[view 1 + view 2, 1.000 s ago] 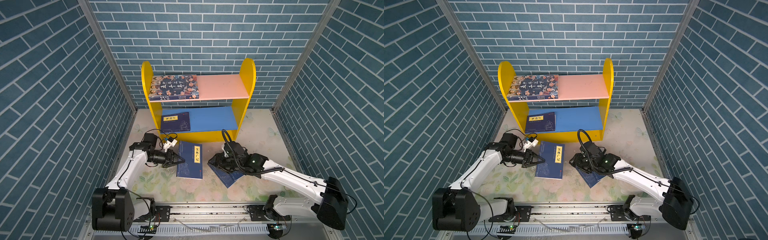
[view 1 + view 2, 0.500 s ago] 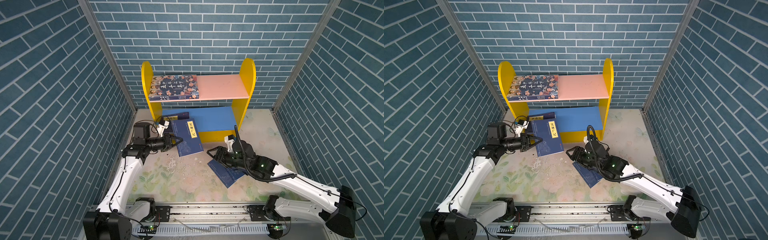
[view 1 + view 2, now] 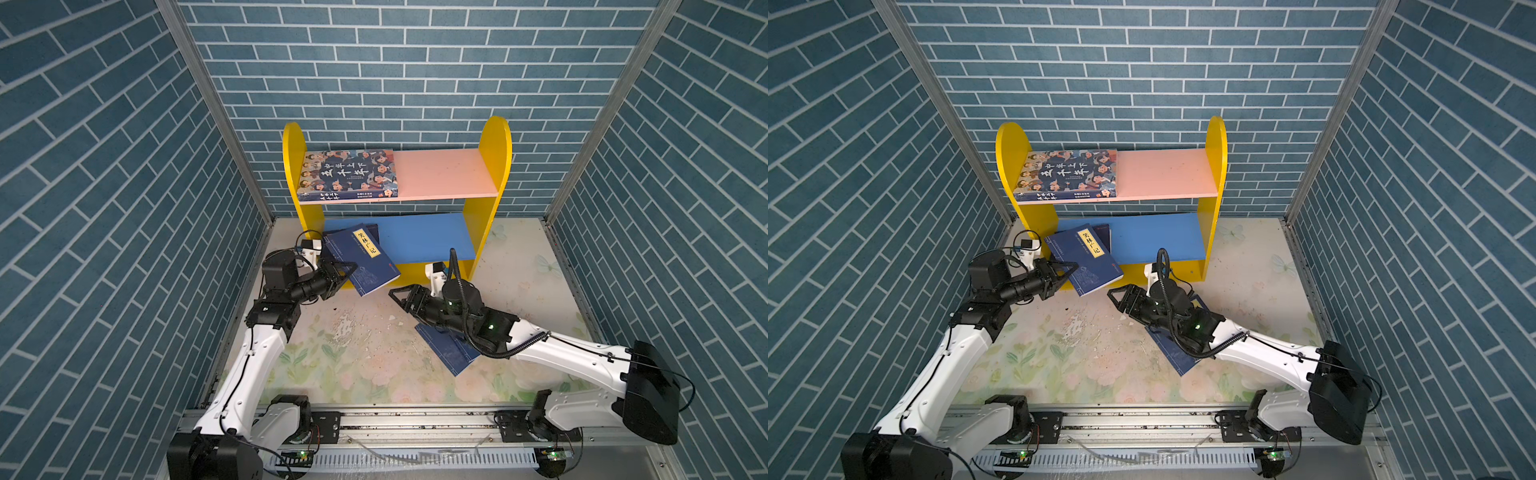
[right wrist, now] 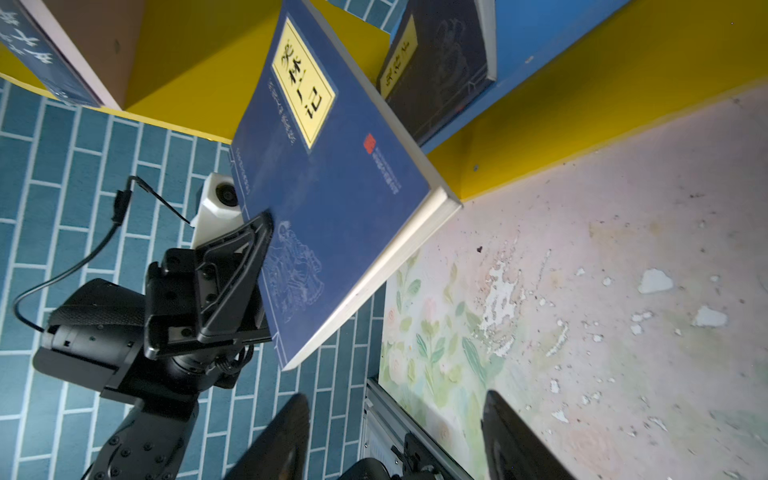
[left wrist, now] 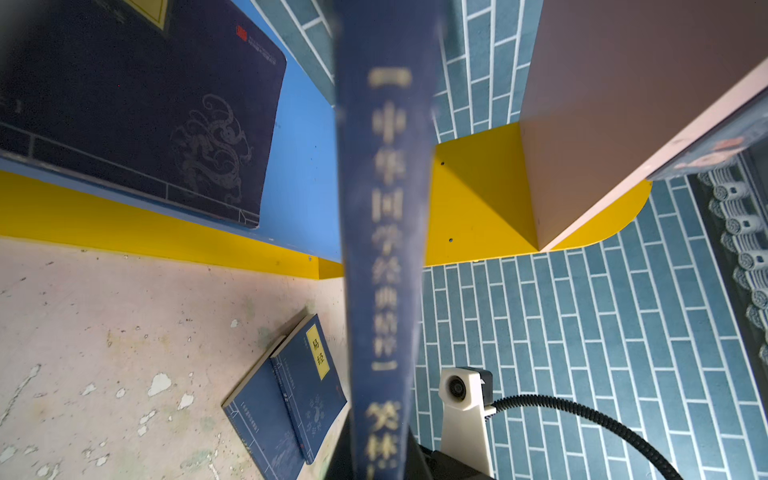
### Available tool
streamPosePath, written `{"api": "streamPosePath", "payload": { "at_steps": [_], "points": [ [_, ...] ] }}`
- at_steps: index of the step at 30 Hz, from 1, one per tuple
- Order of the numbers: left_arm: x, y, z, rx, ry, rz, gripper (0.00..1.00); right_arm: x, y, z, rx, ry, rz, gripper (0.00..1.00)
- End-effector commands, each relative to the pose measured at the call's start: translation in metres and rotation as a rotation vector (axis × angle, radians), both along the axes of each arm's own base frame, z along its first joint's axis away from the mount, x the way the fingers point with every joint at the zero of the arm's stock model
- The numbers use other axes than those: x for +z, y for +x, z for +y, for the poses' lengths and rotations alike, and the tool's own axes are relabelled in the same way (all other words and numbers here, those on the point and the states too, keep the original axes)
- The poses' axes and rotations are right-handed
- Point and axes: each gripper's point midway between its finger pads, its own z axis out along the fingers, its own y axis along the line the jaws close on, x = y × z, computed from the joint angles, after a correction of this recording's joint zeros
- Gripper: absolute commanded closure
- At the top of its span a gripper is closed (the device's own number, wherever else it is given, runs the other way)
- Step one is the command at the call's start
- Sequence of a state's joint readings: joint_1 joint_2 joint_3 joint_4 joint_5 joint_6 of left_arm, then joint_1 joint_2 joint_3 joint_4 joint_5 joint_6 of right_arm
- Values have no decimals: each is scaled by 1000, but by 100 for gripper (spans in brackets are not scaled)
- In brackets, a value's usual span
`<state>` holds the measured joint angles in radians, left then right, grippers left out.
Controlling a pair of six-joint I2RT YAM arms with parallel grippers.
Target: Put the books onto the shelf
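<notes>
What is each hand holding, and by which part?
The left hand grips a navy book by its spine edge, near the bottom end. The right hand is open and holds nothing.

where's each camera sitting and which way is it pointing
Top views: high over the front rail, looking down toward the shelf and back wall; both arms show, left pincer shut on the held book, right pincer open.
Left wrist: on the left arm, looking along the held book's spine into the shelf's lower tier; its pincer barely shows.
Right wrist: on the right arm, facing the left pincer; its own open fingers show.
Shared: both wrist views show the held book.
</notes>
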<state>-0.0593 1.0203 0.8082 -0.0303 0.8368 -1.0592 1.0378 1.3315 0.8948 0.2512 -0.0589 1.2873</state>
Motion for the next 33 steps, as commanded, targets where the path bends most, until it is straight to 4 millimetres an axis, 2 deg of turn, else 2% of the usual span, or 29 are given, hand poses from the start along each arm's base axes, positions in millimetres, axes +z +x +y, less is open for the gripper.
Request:
{"api": "streamPosePath", "payload": {
  "at_steps": [1, 5, 9, 15, 18, 21, 27, 29, 31, 33],
  "points": [
    [18, 4, 3, 40, -43, -61, 91, 32, 11, 15, -23, 107, -39, 32],
    [19, 7, 3, 46, -54, -68, 90, 40, 15, 34, 16, 134, -52, 32],
    [21, 9, 3, 46, -71, -73, 90, 39, 24, 49, 18, 145, -50, 32],
    [26, 11, 3, 54, -109, -66, 90, 36, 39, 62, 1, 182, -43, 33],
    [22, 13, 3, 65, -134, -42, 90, 35, 43, 65, -4, 207, -45, 37],
    [16, 14, 4, 69, -136, -24, 90, 35, 49, 64, -17, 232, -51, 46],
    [10, 15, 3, 70, -141, 1, 88, 33, 58, 65, -5, 250, -51, 71],
    [10, 16, 3, 68, -142, 3, 87, 34, 62, 67, 2, 253, -50, 75],
    [9, 16, 3, 69, -141, 7, 86, 31, 65, 67, 8, 251, -47, 86],
    [8, 16, 4, 69, -141, 7, 84, 31, 68, 68, 17, 255, -46, 89]
  ]
}}
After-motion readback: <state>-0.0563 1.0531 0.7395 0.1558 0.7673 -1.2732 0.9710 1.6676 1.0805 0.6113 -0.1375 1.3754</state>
